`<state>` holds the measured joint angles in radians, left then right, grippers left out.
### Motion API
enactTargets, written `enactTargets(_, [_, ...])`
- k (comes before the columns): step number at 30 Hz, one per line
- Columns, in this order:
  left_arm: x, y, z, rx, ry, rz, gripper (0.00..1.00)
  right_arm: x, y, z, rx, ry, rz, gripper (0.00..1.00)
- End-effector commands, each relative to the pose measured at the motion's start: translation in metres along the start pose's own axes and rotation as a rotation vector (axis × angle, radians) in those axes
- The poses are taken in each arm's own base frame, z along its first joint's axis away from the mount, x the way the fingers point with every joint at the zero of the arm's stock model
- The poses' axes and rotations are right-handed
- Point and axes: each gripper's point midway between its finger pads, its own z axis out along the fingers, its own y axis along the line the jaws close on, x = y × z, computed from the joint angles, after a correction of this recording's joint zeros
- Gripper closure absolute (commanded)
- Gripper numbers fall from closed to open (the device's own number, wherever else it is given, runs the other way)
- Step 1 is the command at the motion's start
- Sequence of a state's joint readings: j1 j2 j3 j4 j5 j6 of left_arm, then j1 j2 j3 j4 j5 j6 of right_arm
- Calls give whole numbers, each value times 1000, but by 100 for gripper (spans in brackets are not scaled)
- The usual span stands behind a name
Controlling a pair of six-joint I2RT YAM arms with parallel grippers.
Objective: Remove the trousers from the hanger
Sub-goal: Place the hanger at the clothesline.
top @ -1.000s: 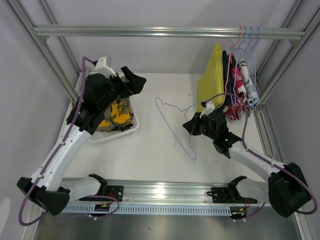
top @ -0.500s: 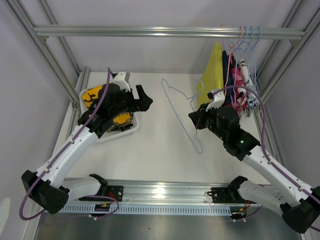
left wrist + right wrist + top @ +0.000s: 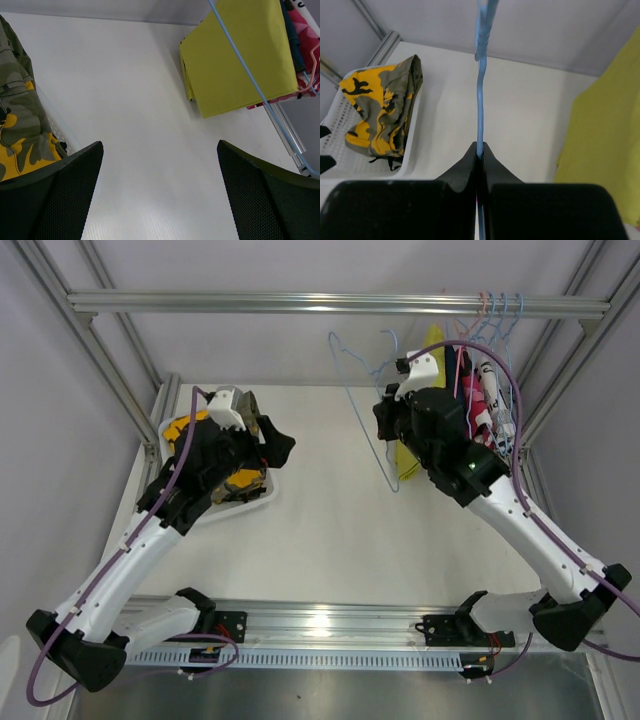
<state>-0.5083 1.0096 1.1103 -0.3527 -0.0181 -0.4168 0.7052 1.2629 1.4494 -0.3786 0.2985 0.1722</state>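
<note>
Trousers (image 3: pixel 487 380): four hanging, one in basket (image 3: pixel 250 506).

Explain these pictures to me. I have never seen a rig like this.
Two robot arms stand at the near edge of a white table. One picture looks down from above and behind them. The other two come from a small camera on each wrist, so each shows that arm's own fingers. The right gripper is shut on a bare blue hanger and holds it up. The left gripper is open and empty, near a white basket with camouflage trousers in it. At the back right, yellow trousers and other pairs hang from a metal rail.
</note>
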Motion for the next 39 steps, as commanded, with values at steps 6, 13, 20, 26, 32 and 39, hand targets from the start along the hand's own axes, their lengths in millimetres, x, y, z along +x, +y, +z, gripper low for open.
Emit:
enactTargets(6, [-15, 2, -5, 3, -53, 4, 1, -53, 2, 17, 64, -58, -65, 100])
enactTargets(13, [-18, 5, -5, 9, -53, -12, 1, -66, 1, 43, 73, -68, -52, 100])
enactTargets(20, [-18, 8, -5, 4, -54, -11, 1, -78, -10, 72, 74, -50, -31, 100])
enactTargets(26, [-18, 10, -3, 3, -50, -20, 0, -78, -24, 97, 79, -24, -15, 100])
enactTargets(32, [-18, 12, -2, 5, -46, -31, 1, -59, -31, 111, 79, 20, -8, 100])
enactTargets(39, [-18, 11, -2, 13, -44, -33, 1, -25, -35, 112, 70, 69, 8, 100])
